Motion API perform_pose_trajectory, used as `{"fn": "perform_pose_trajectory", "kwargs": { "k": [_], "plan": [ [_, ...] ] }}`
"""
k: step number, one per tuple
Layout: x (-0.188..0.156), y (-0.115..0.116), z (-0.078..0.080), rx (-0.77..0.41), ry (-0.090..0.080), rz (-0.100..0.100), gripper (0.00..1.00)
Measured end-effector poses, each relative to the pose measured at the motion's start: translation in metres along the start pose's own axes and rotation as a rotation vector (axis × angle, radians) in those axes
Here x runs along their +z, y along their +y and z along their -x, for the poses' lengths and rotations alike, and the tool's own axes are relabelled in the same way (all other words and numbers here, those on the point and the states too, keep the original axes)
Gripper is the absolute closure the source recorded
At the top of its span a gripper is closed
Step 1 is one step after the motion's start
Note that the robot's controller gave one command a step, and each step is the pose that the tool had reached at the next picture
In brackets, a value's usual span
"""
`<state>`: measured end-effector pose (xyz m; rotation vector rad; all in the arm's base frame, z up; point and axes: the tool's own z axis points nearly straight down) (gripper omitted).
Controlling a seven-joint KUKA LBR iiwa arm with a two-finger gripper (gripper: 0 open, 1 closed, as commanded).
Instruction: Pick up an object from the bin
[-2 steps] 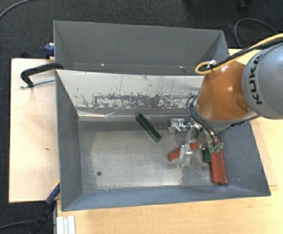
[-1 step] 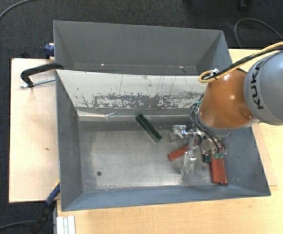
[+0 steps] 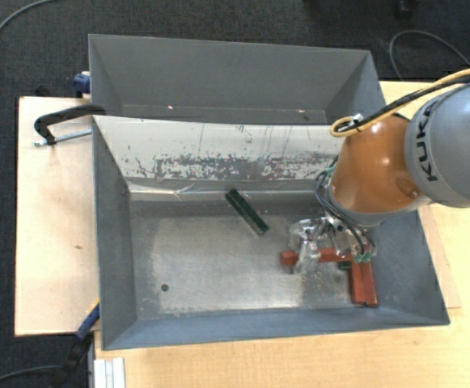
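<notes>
Red block (image 3: 364, 284) beside claw (image 3: 306, 249); green bar (image 3: 247, 212) near; claw grip unclear.

Only readable marking: black "KUKA" lettering (image 3: 425, 148) on the grey arm link (image 3: 459, 148) at the right, just above the orange wrist cover (image 3: 372, 168). It runs sideways along the link. Only the first letters, "KUK", are clear.

The arm (image 3: 453, 148) enters from the right, angled downward. The orange wrist cover (image 3: 372, 168) sits above the jaws, which point down. A yellow cable (image 3: 417, 95) runs along it.
</notes>
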<state>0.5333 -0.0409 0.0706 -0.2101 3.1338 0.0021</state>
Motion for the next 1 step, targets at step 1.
{"fn": "perform_pose_trajectory", "kwargs": {
  "k": [1],
  "plan": [
    [-0.1447, 0.0028, 0.0131, 0.006, -0.005, -0.001, 1.0]
  ]
}}
